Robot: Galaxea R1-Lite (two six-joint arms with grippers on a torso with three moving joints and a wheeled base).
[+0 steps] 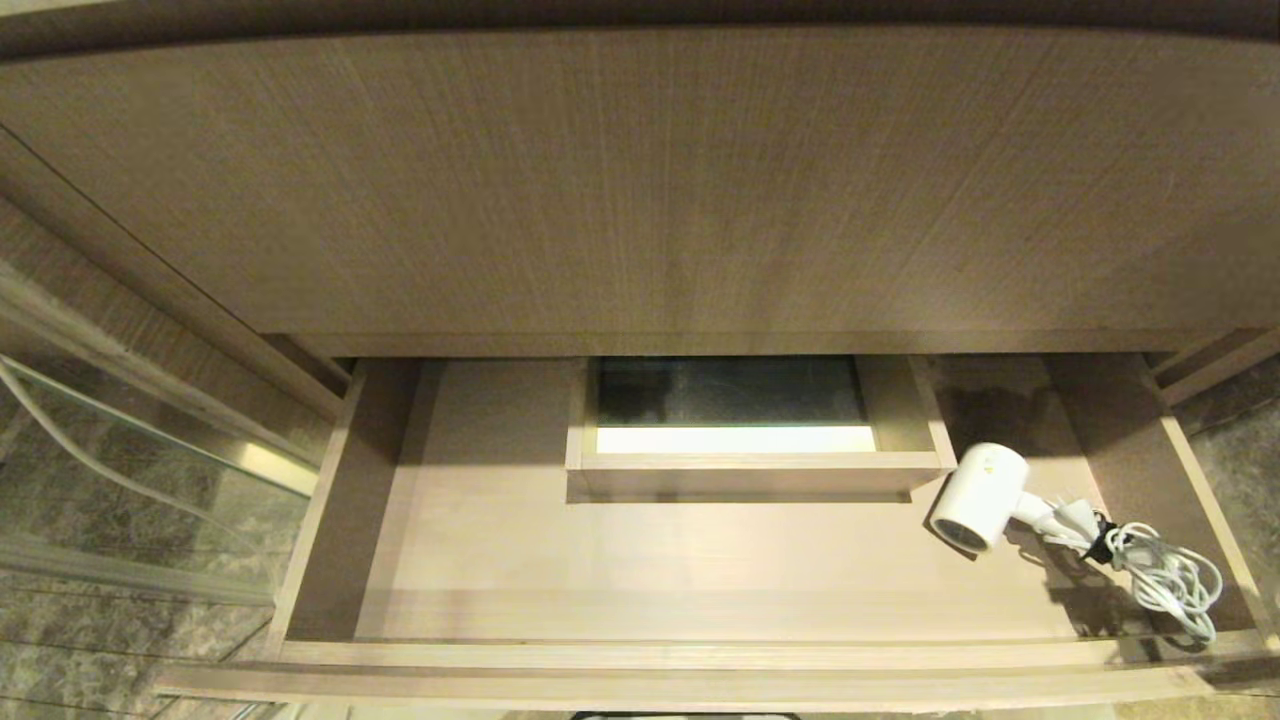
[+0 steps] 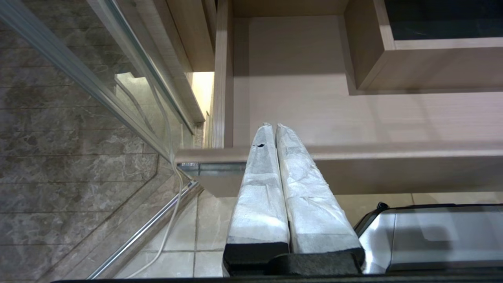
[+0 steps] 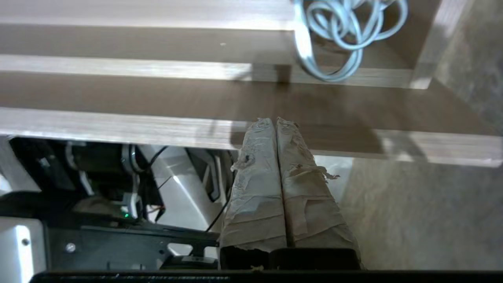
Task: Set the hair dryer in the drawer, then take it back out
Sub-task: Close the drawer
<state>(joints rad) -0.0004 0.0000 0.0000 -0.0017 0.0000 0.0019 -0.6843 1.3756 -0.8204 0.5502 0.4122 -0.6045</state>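
While the drawer (image 1: pixel 520 560) stands pulled wide open, I see the hair dryer (image 1: pixel 978 497) lying inside it, just right of the boxed cutout (image 1: pixel 755 470), so I judge taking it out comes next. My right gripper (image 3: pixel 275 122), fingers pressed together and empty, hangs outside the drawer's front, and should spread before reaching in for the barrel. The cord bundle (image 1: pixel 1165 578) in the drawer's right front corner may snag; my left gripper (image 2: pixel 274 127), also closed, idles by the drawer's left front.

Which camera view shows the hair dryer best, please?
The head view: the whole hair dryer lies in the right part of the open drawer, barrel, handle and bundled cord all visible. The right wrist view shows only loops of its cord. The left wrist view shows none of it.
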